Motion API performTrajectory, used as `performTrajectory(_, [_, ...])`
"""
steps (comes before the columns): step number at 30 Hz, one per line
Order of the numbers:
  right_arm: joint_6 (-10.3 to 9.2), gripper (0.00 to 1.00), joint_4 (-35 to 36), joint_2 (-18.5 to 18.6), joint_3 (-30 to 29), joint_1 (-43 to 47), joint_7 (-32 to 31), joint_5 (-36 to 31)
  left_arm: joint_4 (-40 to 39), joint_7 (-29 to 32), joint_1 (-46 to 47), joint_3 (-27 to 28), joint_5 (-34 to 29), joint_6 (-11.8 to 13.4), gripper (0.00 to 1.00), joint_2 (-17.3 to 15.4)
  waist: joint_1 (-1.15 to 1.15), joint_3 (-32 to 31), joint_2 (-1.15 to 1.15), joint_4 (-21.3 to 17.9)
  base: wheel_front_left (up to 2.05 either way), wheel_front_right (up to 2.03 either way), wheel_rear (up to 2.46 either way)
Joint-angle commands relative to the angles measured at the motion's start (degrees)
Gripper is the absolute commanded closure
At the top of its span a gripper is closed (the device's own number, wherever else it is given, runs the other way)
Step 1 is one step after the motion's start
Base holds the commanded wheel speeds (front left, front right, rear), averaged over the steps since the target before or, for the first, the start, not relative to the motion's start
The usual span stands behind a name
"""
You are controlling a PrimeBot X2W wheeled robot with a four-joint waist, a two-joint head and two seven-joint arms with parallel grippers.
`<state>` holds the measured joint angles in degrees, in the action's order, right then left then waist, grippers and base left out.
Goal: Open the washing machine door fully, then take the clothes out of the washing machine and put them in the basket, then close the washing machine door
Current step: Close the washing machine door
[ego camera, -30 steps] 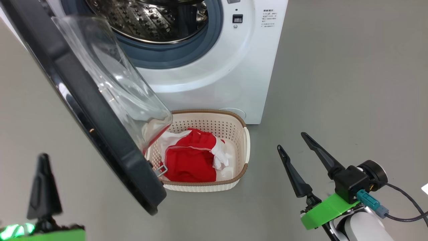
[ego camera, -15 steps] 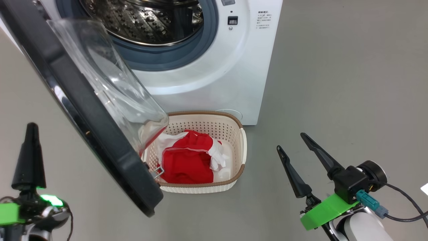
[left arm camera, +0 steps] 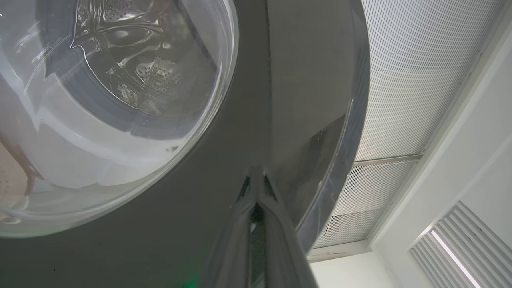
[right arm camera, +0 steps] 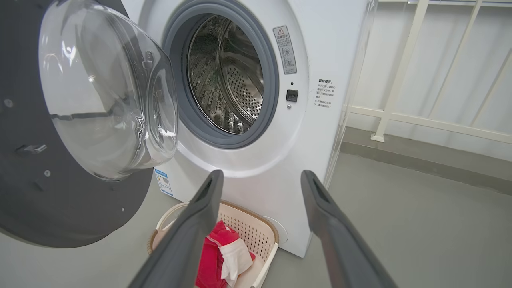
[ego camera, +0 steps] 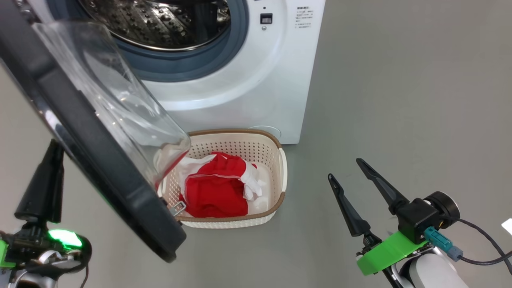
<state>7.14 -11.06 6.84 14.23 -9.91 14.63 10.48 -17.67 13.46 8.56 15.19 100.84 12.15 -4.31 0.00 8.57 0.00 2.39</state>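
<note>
Fingers on our left gripper [ego camera: 53, 156] are pressing together on nothing. Over the last second they have been rising from the near left corner, and their tips are now sitting against the outer black face of the washing machine door [ego camera: 100, 160]; the left wrist view shows them right at that dark surface. Our right gripper [ego camera: 344, 168] is hanging near right over bare floor [ego camera: 400, 80], its fingers spread wide and empty, as they were a second ago.

Everything in the head view has also been sliding left together (that is our whole body moving, not the things moving). Measured against the basket [ego camera: 236, 131], the door is not yet showing any swing.

Just beyond the door's lower edge, the basket is sitting on the floor against the front of the washing machine [ego camera: 256, 92], and the clothes [ego camera: 216, 192] are lying inside it, red with white cloth at the edges. Farther back, the drum [ego camera: 160, 20] is looking bare as far as we can see into it.

So we are judging the unloading done. We are now setting up a push from the left to close the door.
</note>
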Motion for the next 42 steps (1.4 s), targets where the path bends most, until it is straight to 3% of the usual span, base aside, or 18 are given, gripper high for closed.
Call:
performTrajectory(1, [0.35, 0.00, 1.6, -0.3, 1.3, -1.6, 0.4, 0.6, -2.3, 0.7, 1.9, 1.4, 0.6, -0.1, 1.00, -1.3, 0.00, 0.6, 0.00, -0.7, 0.00, 0.00, 0.00])
performTrajectory(19, [0.35, 0.00, 2.6, -1.0, 0.9, -3.1, 0.4, 0.8, -1.6, 0.8, 7.9, -3.3, -2.8, -0.6, 1.00, -1.8, 0.00, 3.4, 0.00, -6.2, 0.00, 0.00, 0.00])
performTrajectory(32, [0.35, 0.00, 3.1, -1.5, 0.2, -3.8, 0.4, 0.7, 3.4, -5.2, 16.6, -4.3, -8.3, -2.3, 1.00, -1.2, 0.00, 6.8, 0.00, -11.5, 0.00, 0.00, 0.00])
performTrajectory(42, [0.35, 0.00, 3.4, -1.9, 0.1, -4.8, 0.4, 0.5, 8.2, -8.5, 24.5, -6.0, -12.5, -2.5, 1.00, -1.5, 0.00, 10.1, 0.00, -13.0, 0.00, 0.00, 0.00])
